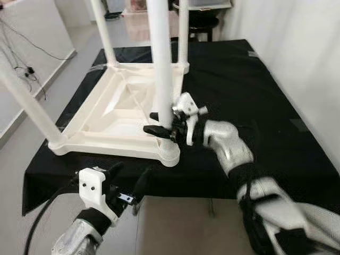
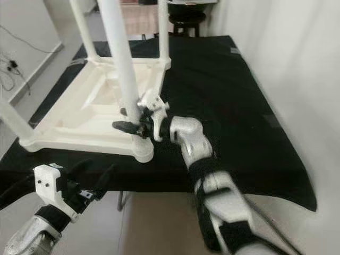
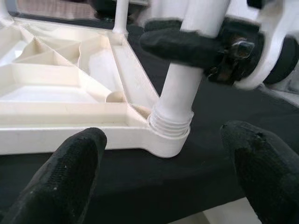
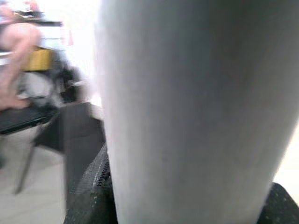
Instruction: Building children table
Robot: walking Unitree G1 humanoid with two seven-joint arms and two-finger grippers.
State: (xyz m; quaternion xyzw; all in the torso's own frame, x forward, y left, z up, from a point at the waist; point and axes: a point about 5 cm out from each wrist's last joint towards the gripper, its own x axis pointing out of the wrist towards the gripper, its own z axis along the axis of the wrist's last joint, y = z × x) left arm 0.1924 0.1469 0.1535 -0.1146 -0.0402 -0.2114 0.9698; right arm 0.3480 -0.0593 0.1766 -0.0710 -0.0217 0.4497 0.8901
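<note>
On the black-draped counter [image 1: 255, 95] the inverted white tabletop [image 1: 114, 114] lies with its near-corner leg [image 1: 162, 69] grasped by the right pincer [image 1: 162, 123], threads exposed, so further screwing-in appears required; left pincer [image 1: 130, 180] hovers released nearby.

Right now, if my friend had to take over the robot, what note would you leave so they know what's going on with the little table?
Right gripper: shut on the near-right leg, just above its corner socket.
Left gripper: open, empty, low at the near edge of the black-covered table.
The white tabletop lies upside down on the cloth with four legs standing in its corners.
Left: the wrist view shows thread still exposed at the held leg's base, so it probably needs more turning. I can't judge how tight the other legs are.
</note>
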